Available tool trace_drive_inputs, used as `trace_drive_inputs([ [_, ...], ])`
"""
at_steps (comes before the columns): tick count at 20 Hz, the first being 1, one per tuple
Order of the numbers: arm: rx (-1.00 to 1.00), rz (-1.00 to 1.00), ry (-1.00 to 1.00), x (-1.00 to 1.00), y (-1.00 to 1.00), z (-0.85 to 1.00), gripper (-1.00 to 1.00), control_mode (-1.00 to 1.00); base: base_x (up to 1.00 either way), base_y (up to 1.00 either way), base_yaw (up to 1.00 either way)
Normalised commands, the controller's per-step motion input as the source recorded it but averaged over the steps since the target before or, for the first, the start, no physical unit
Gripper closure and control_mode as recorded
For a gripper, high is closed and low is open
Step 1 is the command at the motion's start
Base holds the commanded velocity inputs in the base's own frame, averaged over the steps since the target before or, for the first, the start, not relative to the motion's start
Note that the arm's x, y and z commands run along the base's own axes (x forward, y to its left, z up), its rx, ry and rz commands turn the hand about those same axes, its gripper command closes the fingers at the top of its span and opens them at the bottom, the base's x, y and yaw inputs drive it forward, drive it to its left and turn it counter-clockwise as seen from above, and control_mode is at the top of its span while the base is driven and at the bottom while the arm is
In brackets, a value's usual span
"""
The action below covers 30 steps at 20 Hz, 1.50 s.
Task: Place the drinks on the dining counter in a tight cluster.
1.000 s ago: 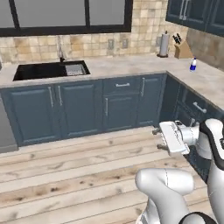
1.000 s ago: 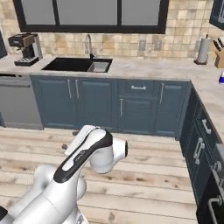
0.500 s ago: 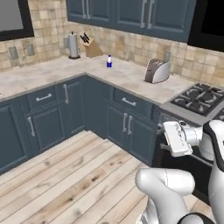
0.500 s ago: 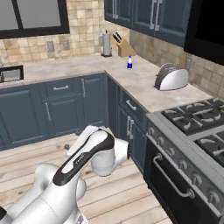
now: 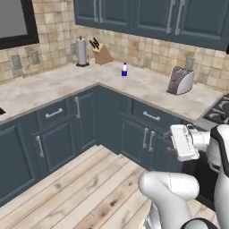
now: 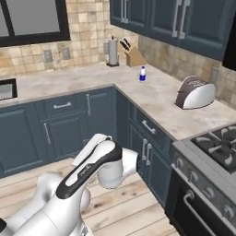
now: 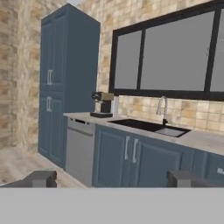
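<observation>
Right now the gripper (image 7: 111, 178) hangs spread wide with nothing between its tips, pointed along a run of blue-grey cabinets. Just beyond the fingertips (image 7: 41, 178) comes a dishwasher front (image 7: 78, 151), then a sink (image 7: 151, 127) with its tap (image 7: 162, 109), and a coffee machine (image 7: 103, 105) off to the gripper's left, all well apart from it.

My read: this is the search-and-approach step, nothing picked up yet. The small water bottle (image 5: 124, 69) stands far off on the corner counter (image 5: 53, 87), near the knife block (image 5: 102, 53) and paper towel roll (image 5: 81, 51), with the toaster (image 5: 181, 80) further along. It shows again from the other side (image 6: 142, 74).

Next move, I'd say: bring the arm round toward that bottle.

Its blue label is too small to read; no other writing shows.
</observation>
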Motion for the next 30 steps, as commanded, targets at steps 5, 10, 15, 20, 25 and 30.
trace_drive_inputs([
  [5, 0.0, 0.0, 0.0, 0.0, 0.0, 0.0, -1.0, 1.0, 0.92, 0.28, -0.05],
  [10, 0.0, 0.0, 0.0, 0.0, 0.0, 0.0, -1.0, 1.0, 0.94, 0.24, -0.02],
  [15, 0.0, 0.0, 0.0, 0.0, 0.0, 0.0, -1.0, 1.0, 0.91, 0.19, -0.08],
  [20, 0.0, 0.0, 0.0, 0.0, 0.0, 0.0, -1.0, 1.0, 0.75, 0.23, -0.3],
  [25, 0.0, 0.0, 0.0, 0.0, 0.0, 0.0, -1.0, 1.0, 0.62, 0.25, -0.43],
  [30, 0.0, 0.0, 0.0, 0.0, 0.0, 0.0, -1.0, 1.0, 0.59, 0.26, -0.46],
])
